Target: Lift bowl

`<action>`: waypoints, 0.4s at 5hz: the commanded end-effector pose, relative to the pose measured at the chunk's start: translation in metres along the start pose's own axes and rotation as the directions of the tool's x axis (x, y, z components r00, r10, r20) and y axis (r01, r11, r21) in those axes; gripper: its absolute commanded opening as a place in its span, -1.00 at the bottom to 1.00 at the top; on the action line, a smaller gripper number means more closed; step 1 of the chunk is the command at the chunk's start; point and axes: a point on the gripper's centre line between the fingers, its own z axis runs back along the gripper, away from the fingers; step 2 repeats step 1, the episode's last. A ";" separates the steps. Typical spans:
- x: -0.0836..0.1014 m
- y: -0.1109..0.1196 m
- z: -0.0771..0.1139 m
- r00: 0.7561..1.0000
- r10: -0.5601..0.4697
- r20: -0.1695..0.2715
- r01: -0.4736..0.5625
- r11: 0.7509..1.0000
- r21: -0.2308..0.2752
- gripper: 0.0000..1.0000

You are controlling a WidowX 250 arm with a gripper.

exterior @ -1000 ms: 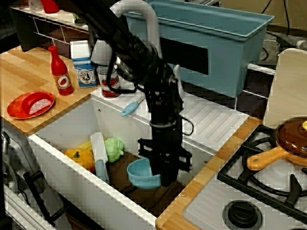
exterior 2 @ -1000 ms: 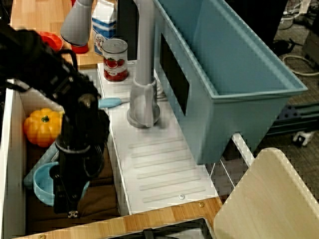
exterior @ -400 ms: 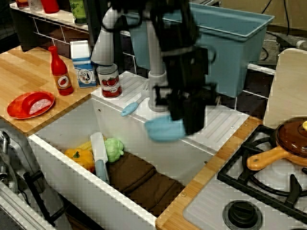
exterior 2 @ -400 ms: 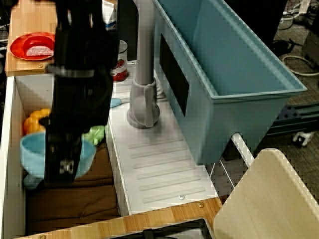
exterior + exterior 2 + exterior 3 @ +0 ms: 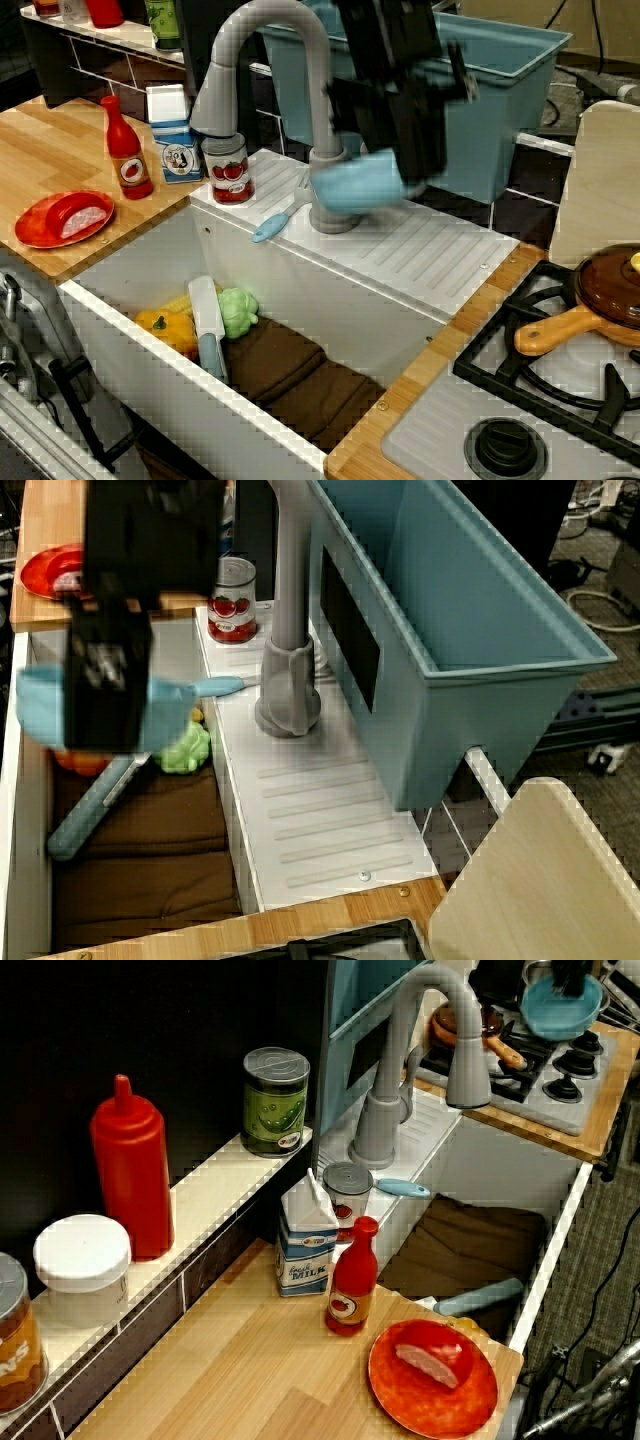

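Observation:
The small light-blue bowl [image 5: 352,186] hangs in the air high above the sink. My black gripper [image 5: 405,172] is shut on its rim from above. In the view from above, the bowl [image 5: 38,718] shows on both sides of my gripper [image 5: 100,730], high over the left part of the sink. In the view from the counter end, the bowl [image 5: 561,1006] appears small at the top right, under my gripper [image 5: 570,980].
The grey tap [image 5: 296,40] arches to the left of the bowl. The large blue-grey tub [image 5: 480,70] stands behind. In the sink [image 5: 130,330] lie a brown cloth, a green item and a light-blue utensil. A tomato can [image 5: 228,170], milk carton, red bottle and red plate [image 5: 30,235] stand left; the stove is right.
My gripper rose out of the sink with the bowl in it. It went from the sink floor to high above the sink.

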 end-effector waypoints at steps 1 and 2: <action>-0.023 0.002 0.045 0.994 -0.033 0.107 0.036 0.999 -0.022 -1.00; -0.023 0.002 0.045 0.994 -0.033 0.107 0.036 0.999 -0.022 -1.00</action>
